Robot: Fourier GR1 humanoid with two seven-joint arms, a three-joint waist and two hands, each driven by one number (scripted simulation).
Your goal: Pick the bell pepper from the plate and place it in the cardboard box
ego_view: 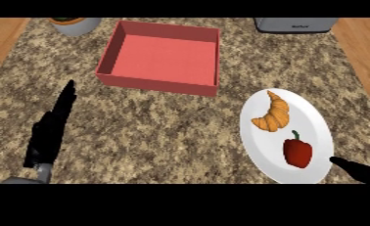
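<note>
Still plated, red bell pepper [298,152], green stem

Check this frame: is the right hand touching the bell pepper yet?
Apart. In the head view, the right hand sits at the plate's lower right rim, and bare white plate shows between it and the bell pepper.

Left robot hand [49,129] black, slender; grey forearm at wrist; right robot hand [352,168] black.

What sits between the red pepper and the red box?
In the head view, a croissant lies on the white plate between the bell pepper and the box; beyond the plate's rim, bare counter.
</note>
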